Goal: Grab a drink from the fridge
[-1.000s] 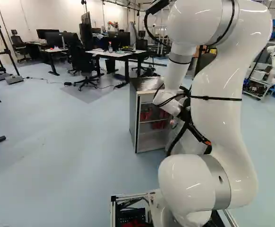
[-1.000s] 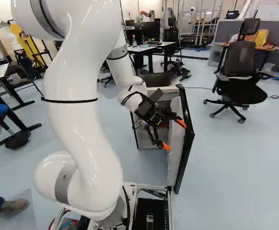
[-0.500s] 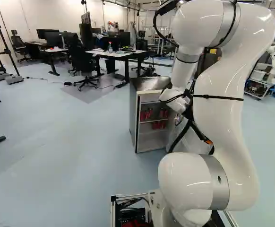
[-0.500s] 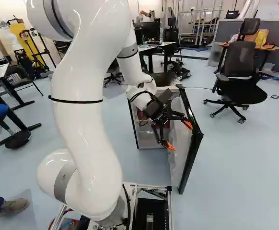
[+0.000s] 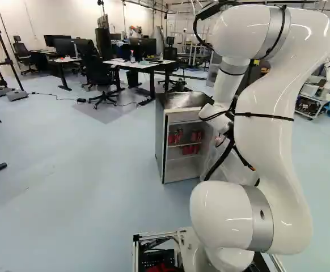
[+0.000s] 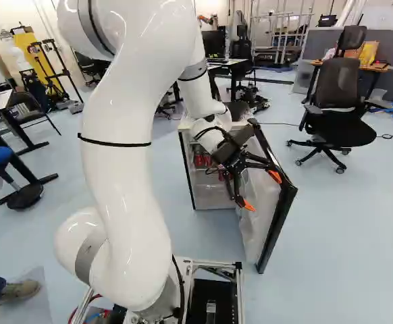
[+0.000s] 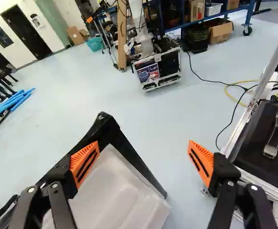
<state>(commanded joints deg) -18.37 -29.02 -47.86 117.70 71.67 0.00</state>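
In the left base view, the arm [image 5: 273,124] hides part of the fridge door [image 6: 256,229].

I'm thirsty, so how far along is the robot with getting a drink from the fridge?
Done so far: the fridge door stands open. In hand: the gripper, open and without a drink, is at the door, perhaps widening it. Left: grasping one of the red cans inside and bringing it out.
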